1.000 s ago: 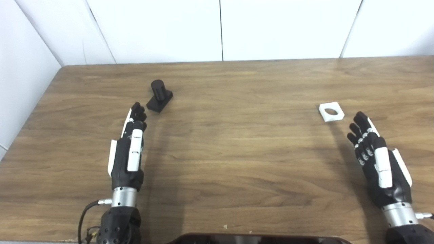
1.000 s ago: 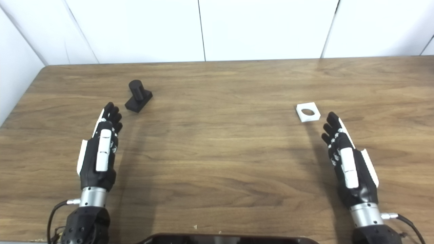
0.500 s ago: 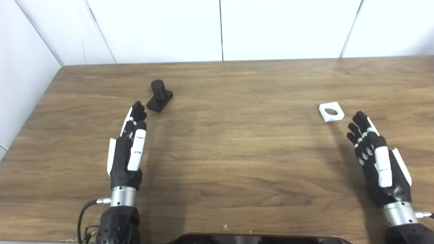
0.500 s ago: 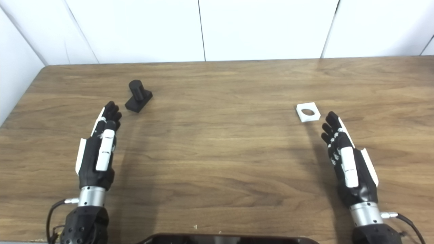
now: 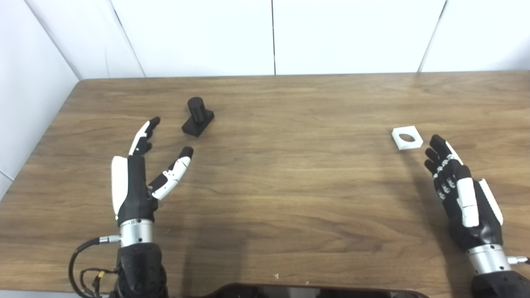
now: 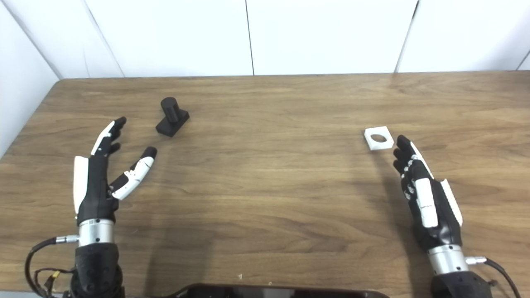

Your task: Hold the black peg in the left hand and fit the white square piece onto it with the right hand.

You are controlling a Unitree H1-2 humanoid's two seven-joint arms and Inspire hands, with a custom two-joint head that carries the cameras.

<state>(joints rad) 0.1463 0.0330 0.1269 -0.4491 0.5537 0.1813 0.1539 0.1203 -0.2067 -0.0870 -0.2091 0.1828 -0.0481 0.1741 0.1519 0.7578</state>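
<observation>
The black peg (image 5: 198, 116), a short cylinder on a square base, stands on the wooden table (image 5: 290, 174) at the far left. My left hand (image 5: 140, 174) hovers just short of it and to its left, open, thumb spread wide from the fingers, holding nothing. The white square piece (image 5: 407, 138) with a round hole lies flat on the right side. My right hand (image 5: 459, 194) rests in front of it, fingers straight and together, their tips close to the piece but apart from it.
White wall panels (image 5: 273, 37) close off the table's far edge and left side. A dark rounded object (image 5: 314, 291) sits at the bottom edge between my arms. A cable (image 5: 83, 265) loops from the left wrist.
My left hand has rolled inward and drifted left, and its thumb has swung away from the fingers. The right hand has barely moved. The view has shifted slightly.
</observation>
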